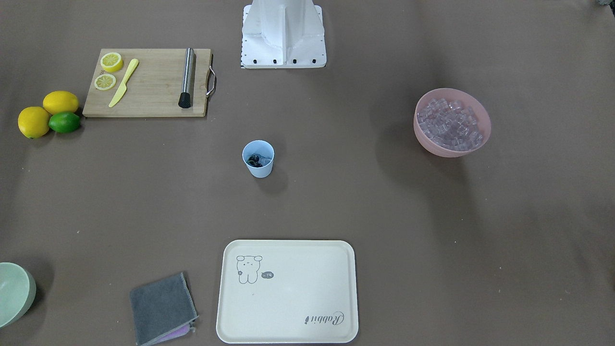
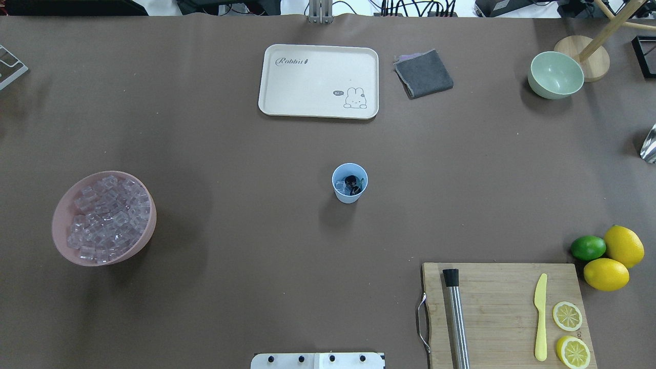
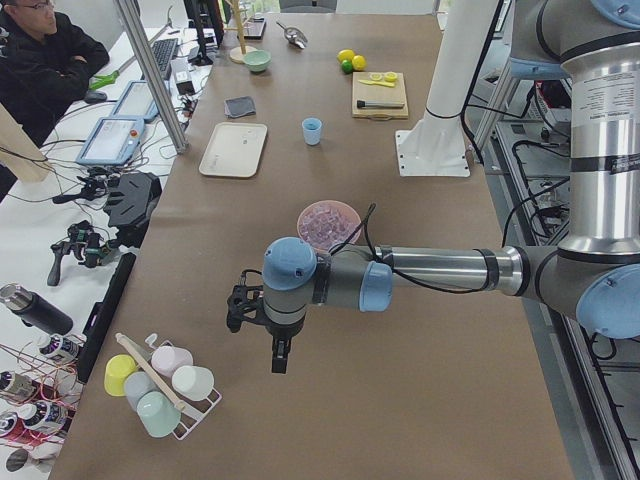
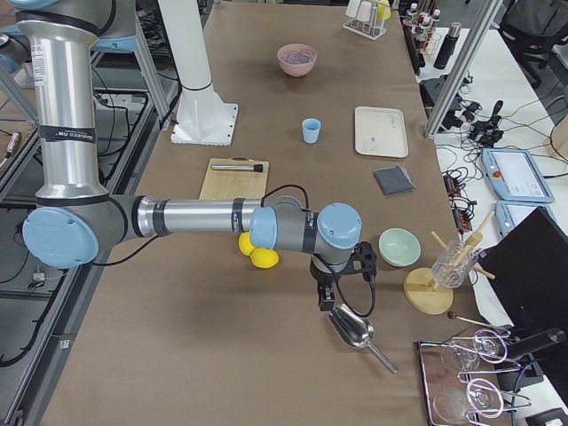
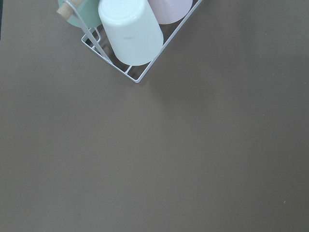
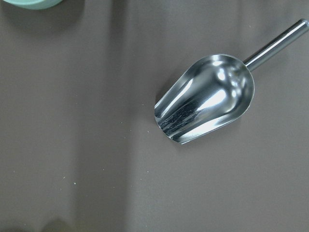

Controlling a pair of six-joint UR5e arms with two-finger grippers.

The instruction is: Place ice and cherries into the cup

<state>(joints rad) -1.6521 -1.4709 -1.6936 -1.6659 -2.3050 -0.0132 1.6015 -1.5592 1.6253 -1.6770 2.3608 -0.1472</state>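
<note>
The brown paper-covered table (image 2: 256,169) is what both my arms are stretched over, out at opposite ends and well apart from the work in the middle. My left gripper (image 3: 279,355) hangs over bare table near a wire rack of upturned plastic cups (image 5: 130,34), with nothing visible in it. My right gripper (image 4: 325,297) hovers just beside a shiny steel scoop (image 6: 207,99) lying on the table, apparently not holding it. Whether the fingers of either hand are spread or closed, I cannot tell from these side views.

The wide pink plastic bowl (image 1: 425,142) sits on my left side, heaped with small clear glassy ice cubes (image 2: 107,215). The small light blue plastic tumbler (image 2: 349,197) stands upright mid-table. Inside it I see a few ice cubes (image 2: 341,185) and the dark glossy pair of cherries (image 2: 351,181) on top.

I judge that both ingredients are in the cup, so nothing is left.
</note>
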